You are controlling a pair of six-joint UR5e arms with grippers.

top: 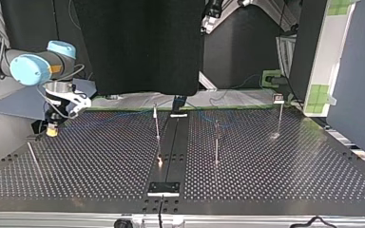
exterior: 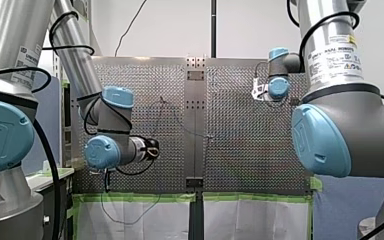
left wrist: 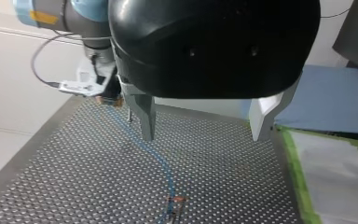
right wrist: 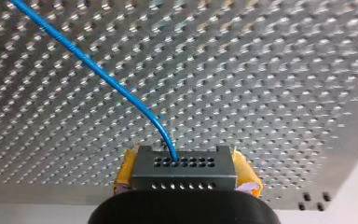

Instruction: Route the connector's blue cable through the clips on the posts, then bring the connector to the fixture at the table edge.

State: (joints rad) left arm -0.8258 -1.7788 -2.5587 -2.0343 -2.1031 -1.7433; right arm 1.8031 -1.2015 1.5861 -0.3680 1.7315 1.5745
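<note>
In the right wrist view my right gripper (right wrist: 182, 179) is shut on the dark grey connector (right wrist: 182, 164), which sits between its yellow pads (right wrist: 125, 173). The blue cable (right wrist: 102, 74) leaves the connector's top and runs off across the perforated table. At the top view's left, my right gripper (top: 52, 128) hangs low over the table's far corner. In the left wrist view my left gripper (left wrist: 205, 135) is open with nothing between its metal fingers (left wrist: 147, 121). The blue cable (left wrist: 161, 163) snakes under it, from the right gripper (left wrist: 103, 95) to a clip on a post (left wrist: 175, 203).
Three thin posts (top: 157, 124) (top: 216, 142) (top: 280, 118) stand across the middle of the table. A dark centre strip ends in a white-edged bracket (top: 163, 188) at the top view's near edge. A thin post stands at its left. Green tape (left wrist: 298, 172) lines the table edge.
</note>
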